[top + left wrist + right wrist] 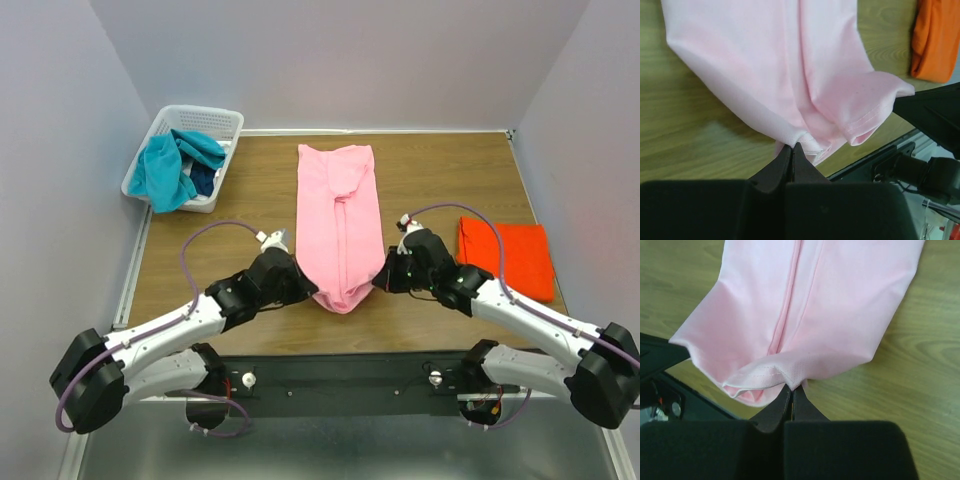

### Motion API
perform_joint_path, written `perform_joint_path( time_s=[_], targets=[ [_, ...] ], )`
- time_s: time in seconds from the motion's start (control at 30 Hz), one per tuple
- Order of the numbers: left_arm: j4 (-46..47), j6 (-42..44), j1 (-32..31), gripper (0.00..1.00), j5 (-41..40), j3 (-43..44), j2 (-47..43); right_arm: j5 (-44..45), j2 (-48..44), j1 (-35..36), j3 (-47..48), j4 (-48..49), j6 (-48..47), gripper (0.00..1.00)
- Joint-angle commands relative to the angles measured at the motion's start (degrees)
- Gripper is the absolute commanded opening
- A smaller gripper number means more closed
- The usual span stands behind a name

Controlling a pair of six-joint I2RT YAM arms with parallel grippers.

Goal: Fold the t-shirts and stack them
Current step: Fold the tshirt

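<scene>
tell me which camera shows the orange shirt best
Top external: the whole folded orange shirt lies flat, right of the pink shirt. Left wrist catches only one edge of it; right wrist shows none.

Centre of desk (440, 170): light pink t-shirt (340, 225) folded lengthwise into a long strip, near hem bunched. Near right: orange t-shirt (510, 255), folded flat. Far left: teal garment (170, 170) and dark blue garment (203, 180) heaped in basket (205, 115).

Four garments in all: one pink shirt (340, 225) at the middle of the one table (230, 205), one orange shirt (510, 255) at its right, and one teal garment (165, 175) and one dark blue garment (203, 181) in the one basket (200, 112) at far left. Two grippers: one left gripper (308, 290), one right gripper (378, 283).
</scene>
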Motion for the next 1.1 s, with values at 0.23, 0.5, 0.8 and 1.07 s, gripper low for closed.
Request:
perform_joint_path(
  time_s=[0.23,0.5,0.8,1.07],
  targets=[
    [1.4,9.11,7.37,0.0,-4.03,14.55,10.89,17.65,9.18,0.27,12.93,1.04,-4.78,0.01],
    [2.99,13.95,14.23,0.0,0.1,20.88,17.93,21.95,18.05,-0.69,21.72,1.04,-8.73,0.01],
    [2.46,19.48,18.62,0.0,1.07,29.05,25.05,22.32,24.74,-3.5,29.2,1.22,-11.11,0.01],
    [2.02,22.91,21.53,0.0,2.74,34.76,32.42,20.03,29.74,-7.54,32.53,1.57,-12.43,0.01]
  ],
)
